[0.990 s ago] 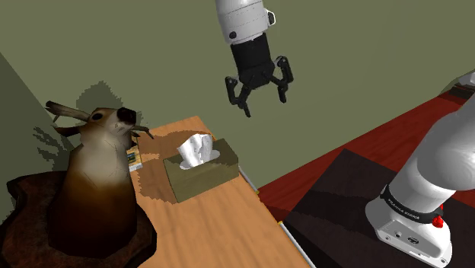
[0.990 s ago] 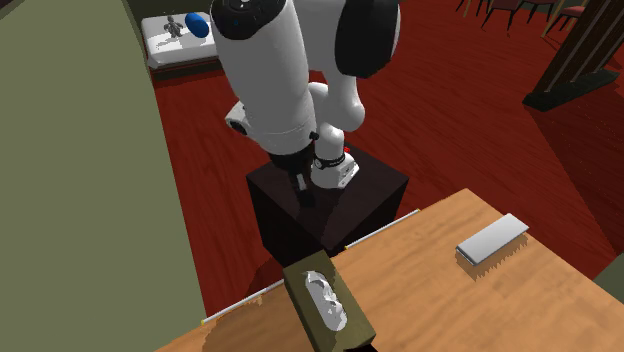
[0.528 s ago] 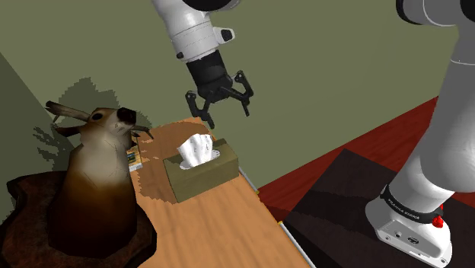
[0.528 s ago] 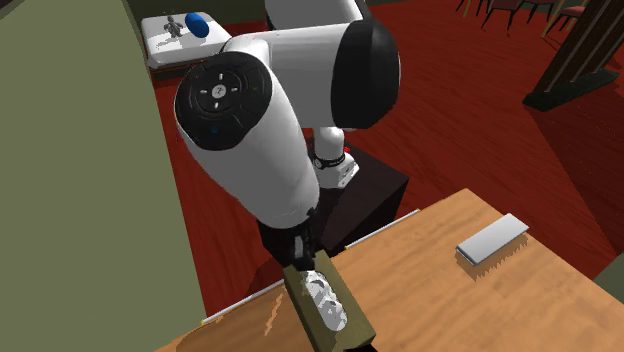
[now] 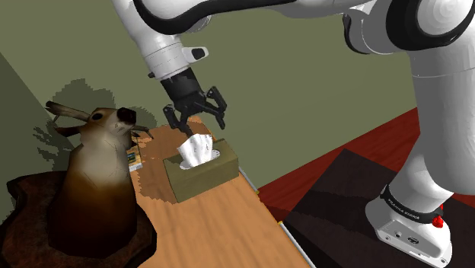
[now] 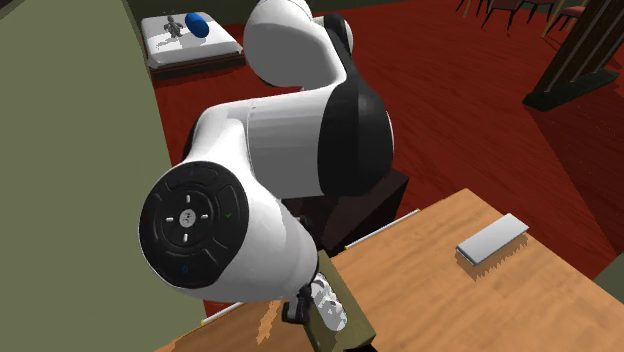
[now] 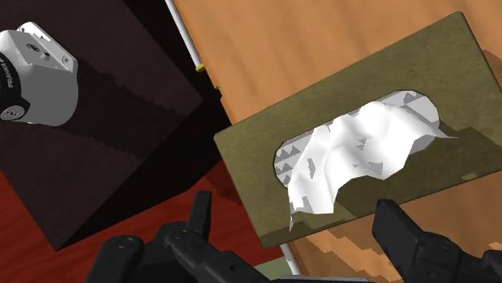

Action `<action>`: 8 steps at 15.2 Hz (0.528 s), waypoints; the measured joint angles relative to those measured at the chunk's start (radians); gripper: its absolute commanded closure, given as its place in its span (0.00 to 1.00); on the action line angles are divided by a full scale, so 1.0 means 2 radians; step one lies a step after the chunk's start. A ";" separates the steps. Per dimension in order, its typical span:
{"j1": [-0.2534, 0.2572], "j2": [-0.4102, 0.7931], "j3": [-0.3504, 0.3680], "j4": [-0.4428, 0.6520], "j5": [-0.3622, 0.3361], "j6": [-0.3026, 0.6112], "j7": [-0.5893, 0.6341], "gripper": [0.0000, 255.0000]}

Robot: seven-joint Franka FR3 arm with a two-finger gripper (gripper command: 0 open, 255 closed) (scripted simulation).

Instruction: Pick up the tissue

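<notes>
A white tissue (image 5: 196, 150) sticks up from the slot of an olive tissue box (image 5: 205, 174) on the wooden table (image 5: 221, 221). My black gripper (image 5: 198, 124) hangs open just above the tissue, not touching it. In the wrist view the tissue (image 7: 354, 157) lies in the box's (image 7: 257, 149) opening, ahead of my gripper (image 7: 298, 233), whose fingers (image 7: 199, 215) stand wide apart on either side. In the second exterior view the arm hides a small part of the box (image 6: 345, 312), and part of the tissue (image 6: 326, 303) peeks out.
A mounted deer head (image 5: 95, 171) stands close to the box on the shoulder view's left. A grey flat slab (image 6: 492, 239) lies farther along the table. The table edge and the dark stand (image 7: 121, 120) lie beside the box. An olive wall rises behind.
The arm has swung down and toward the shoulder view's left, bringing the open gripper from high beside the table to just over the tissue. The box has not moved.
</notes>
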 measured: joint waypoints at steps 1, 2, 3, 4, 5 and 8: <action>-0.002 -0.001 0.000 -0.010 0.000 0.008 0.000 0.00; -0.002 -0.001 0.000 -0.016 0.000 0.015 0.000 0.00; -0.003 0.000 -0.001 -0.022 0.000 0.021 0.000 0.00; -0.005 -0.001 -0.001 -0.028 0.000 0.027 -0.001 0.00; -0.005 -0.001 -0.001 -0.031 0.000 0.030 -0.001 0.00; -0.006 -0.002 -0.001 -0.034 0.000 0.025 -0.001 1.00</action>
